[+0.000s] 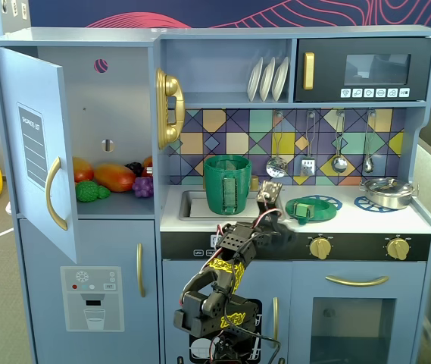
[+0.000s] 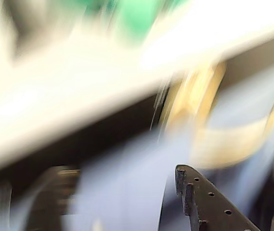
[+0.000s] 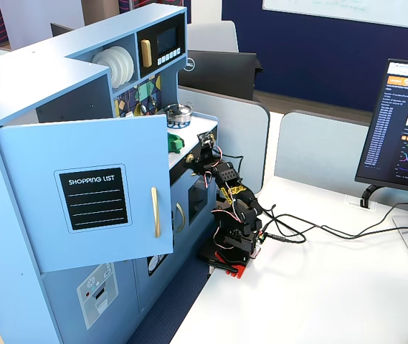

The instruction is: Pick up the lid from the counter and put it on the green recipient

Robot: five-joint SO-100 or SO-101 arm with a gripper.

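The dark green lid [image 1: 304, 208] lies flat on the left blue burner ring [image 1: 329, 202] on the counter. The tall green pot [image 1: 227, 184] stands in the sink, left of the lid, with its ribbed handle facing front. My gripper [image 1: 270, 191] is raised in front of the counter edge, between pot and lid, touching neither. In the blurred wrist view my gripper [image 2: 122, 192] has its jaws apart with nothing between them; one dark finger [image 2: 209, 204] is sharp. In a fixed view from the side my gripper [image 3: 205, 147] is close to the lid [image 3: 177, 142]; the open door hides the pot.
A silver pan [image 1: 387, 191] sits on the right burner. Gold knobs [image 1: 320, 246] line the front panel under the counter. Utensils [image 1: 339, 161] hang on the tiled back wall. The fridge door [image 1: 37, 144] stands open at left, with toy fruit [image 1: 113, 178] inside.
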